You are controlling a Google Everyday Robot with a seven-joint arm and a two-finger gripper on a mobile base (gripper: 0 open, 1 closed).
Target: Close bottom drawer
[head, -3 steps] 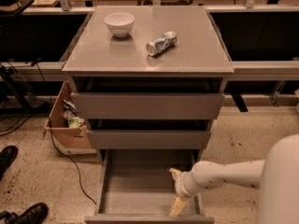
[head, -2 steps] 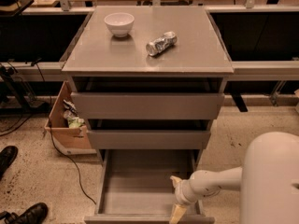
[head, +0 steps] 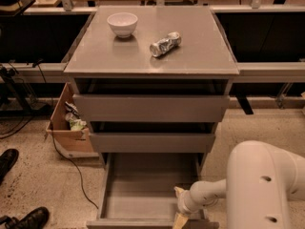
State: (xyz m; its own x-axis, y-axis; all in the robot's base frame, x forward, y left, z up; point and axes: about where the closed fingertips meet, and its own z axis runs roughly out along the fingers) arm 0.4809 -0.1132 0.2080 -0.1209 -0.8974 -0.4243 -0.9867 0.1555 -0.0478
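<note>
A grey worktop (head: 190, 56) over three stacked drawers is seen from above and in front, rising beyond the tool. A thick white arm (head: 259, 185) enters from the right and narrows toward the tool.

The bottom drawer (head: 143, 185) is pulled fully out, its bare tray lying directly left of the tool and beneath it. The top drawer (head: 150, 108) and middle drawer (head: 152, 142), above the tool, are each slightly ajar.

The tool (head: 179, 206) sits low at the bottom drawer's right front corner. It is spread apart with nothing held, one tip inside the tray and the other at the front panel.

A cardboard box (head: 71, 137) stands on the floor well to the tool's left. A white bowl (head: 122, 24) and a crushed can (head: 165, 44) rest on the worktop, far above the tool.

Risks are judged as follows. Because contact would be made at one corner, the drawer could be skewed and jammed on its runners. The tip inside the tray could be trapped under the middle drawer as the tray slides in. A hard shove could send the can rolling.
</note>
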